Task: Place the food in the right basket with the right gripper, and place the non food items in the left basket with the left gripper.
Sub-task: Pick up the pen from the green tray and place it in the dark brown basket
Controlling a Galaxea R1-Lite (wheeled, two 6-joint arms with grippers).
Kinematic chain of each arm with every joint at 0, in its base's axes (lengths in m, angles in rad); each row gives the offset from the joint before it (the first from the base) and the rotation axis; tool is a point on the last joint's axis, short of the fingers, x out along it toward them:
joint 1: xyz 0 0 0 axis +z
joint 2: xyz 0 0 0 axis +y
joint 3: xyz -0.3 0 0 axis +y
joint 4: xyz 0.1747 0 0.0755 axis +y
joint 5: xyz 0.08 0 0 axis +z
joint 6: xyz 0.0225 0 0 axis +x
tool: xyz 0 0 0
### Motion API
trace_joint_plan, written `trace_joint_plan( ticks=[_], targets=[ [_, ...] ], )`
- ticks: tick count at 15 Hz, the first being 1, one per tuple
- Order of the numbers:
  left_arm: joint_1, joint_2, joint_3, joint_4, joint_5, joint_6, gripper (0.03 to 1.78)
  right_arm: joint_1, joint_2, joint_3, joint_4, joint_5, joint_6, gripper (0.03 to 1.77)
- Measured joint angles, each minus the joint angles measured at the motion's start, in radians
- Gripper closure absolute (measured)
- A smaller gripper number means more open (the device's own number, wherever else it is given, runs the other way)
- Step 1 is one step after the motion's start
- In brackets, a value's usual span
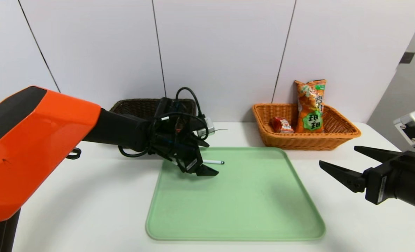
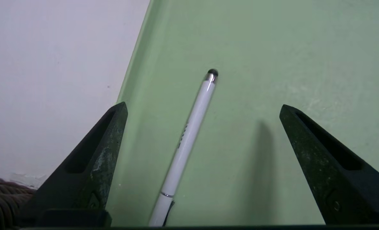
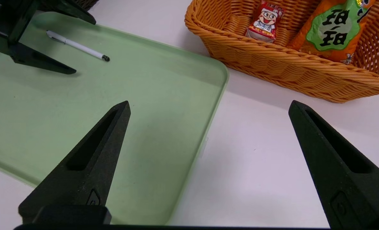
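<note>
Left tool (image 2: 203, 108) — spread wide — straddles the pen (image 2: 189, 134).

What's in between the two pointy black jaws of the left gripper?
The white pen lies on the green tray between the open jaws of the left gripper. The left wrist view shows it; neither jaw touches it.

A pale mint-green plastic tray (image 1: 249, 206) fills the lower centre of the head view, on a plain white table (image 1: 88, 196). On it lies a thin white pen (image 1: 212, 161) with a silver band and black tip. At upper right, an orange-tan woven wicker basket (image 1: 340, 134) holds a long orange snack bag (image 1: 310, 105) with green label and a small red snack packet (image 1: 281, 125) printed with a cartoon face. A dark brown woven wicker basket (image 1: 137, 106) sits upper left of centre.
</note>
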Motion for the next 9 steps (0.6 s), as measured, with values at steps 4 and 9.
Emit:
trace_joint_plan(
  ticks=[4, 9],
  targets=[
    [0.031, 0.035, -0.004, 0.001, -0.004, 0.000, 0.12, 0.011, 0.002, 0.001, 0.001, 0.019, 0.026, 0.09],
    [0.038, 0.047, -0.007, 0.040, -0.019, -0.003, 0.12, 0.014, 0.012, -0.002, 0.001, 0.021, 0.032, 0.09]
  ],
)
